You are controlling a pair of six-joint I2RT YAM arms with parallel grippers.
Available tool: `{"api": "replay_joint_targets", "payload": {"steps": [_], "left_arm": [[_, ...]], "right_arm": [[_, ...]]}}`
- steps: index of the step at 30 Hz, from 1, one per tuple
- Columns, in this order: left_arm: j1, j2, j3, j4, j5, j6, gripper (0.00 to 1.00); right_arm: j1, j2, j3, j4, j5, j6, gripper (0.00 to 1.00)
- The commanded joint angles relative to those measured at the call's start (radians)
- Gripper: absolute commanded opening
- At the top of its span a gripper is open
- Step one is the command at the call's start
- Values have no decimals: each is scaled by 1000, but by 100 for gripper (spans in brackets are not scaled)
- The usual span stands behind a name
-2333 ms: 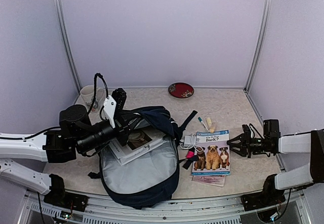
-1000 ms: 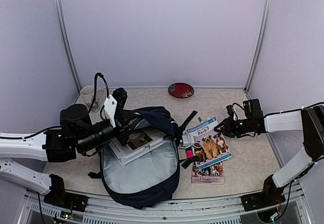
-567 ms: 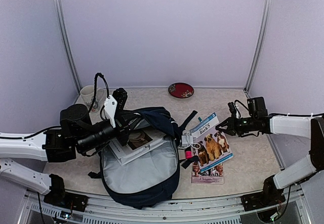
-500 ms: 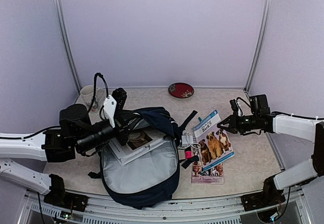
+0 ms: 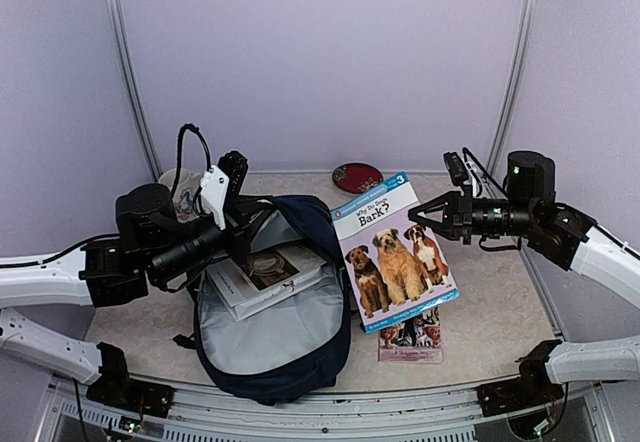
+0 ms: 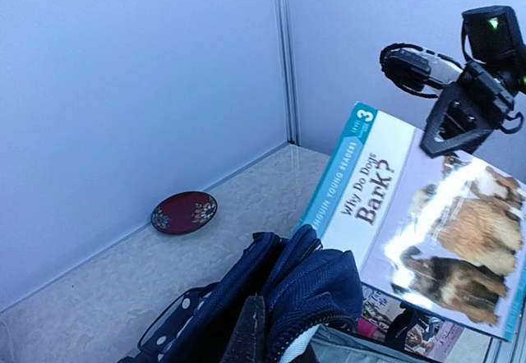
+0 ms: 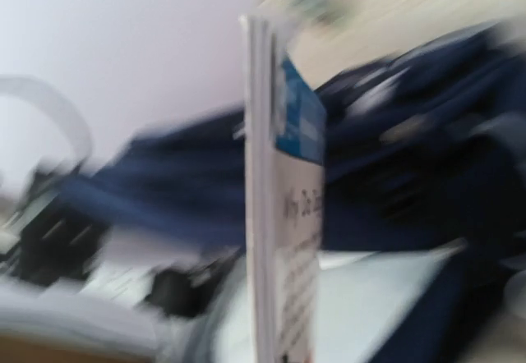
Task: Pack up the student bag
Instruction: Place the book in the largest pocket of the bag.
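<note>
The student bag (image 5: 268,374), a navy backpack, lies open on the table and shows its grey lining; a white book (image 5: 262,274) lies inside. My left gripper (image 5: 238,224) is shut on the bag's upper flap and holds it raised. In the left wrist view one dark finger (image 6: 245,338) presses into the navy fabric (image 6: 329,285). My right gripper (image 5: 425,217) is shut on the right edge of a dog book (image 5: 395,254), which hangs tilted in the air just right of the bag's opening. The right wrist view is blurred and shows the dog book (image 7: 275,215) edge-on.
A second book (image 5: 412,338) lies on the table under the lifted one. A red dish (image 5: 357,177) sits at the back wall, also in the left wrist view (image 6: 183,212). A mug (image 5: 178,194) stands at the back left, partly behind my left arm.
My right gripper has shut on the dog book's edge, lifted it off the table and swung it up beside the bag. My left gripper has raised the bag's flap a little.
</note>
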State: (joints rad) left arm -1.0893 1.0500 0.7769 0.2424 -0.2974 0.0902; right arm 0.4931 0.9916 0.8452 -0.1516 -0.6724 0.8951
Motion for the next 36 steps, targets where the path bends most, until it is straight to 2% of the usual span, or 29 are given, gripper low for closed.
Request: {"api": "replay_joint_targets", "payload": {"steps": [1, 5, 11, 16, 20, 23, 27, 31, 33, 36], "left_arm": [[17, 74, 125, 36, -73, 8, 0], [37, 157, 203, 8, -158, 15, 0], [64, 237, 291, 5, -199, 26, 0], [56, 298, 358, 9, -182, -5, 0], [32, 304, 351, 53, -155, -56, 0], [7, 297, 342, 71, -165, -75, 0], [-41, 289, 328, 75, -165, -54, 0], [-67, 261, 308, 71, -156, -56, 0], [-70, 246, 308, 63, -104, -46, 0], [-77, 232, 317, 29, -42, -20, 0]], "right_arm": [[134, -28, 19, 117, 13, 190, 0], [201, -42, 84, 2, 62, 171, 0], [229, -103, 51, 23, 68, 236, 0], [266, -118, -75, 235, 113, 387, 0], [335, 7, -157, 399, 179, 450, 0], [344, 97, -157, 484, 217, 477, 0], [344, 169, -133, 507, 390, 452, 0], [354, 276, -158, 645, 555, 552, 0], [372, 333, -143, 657, 664, 580, 0], [392, 423, -98, 715, 742, 604, 0]]}}
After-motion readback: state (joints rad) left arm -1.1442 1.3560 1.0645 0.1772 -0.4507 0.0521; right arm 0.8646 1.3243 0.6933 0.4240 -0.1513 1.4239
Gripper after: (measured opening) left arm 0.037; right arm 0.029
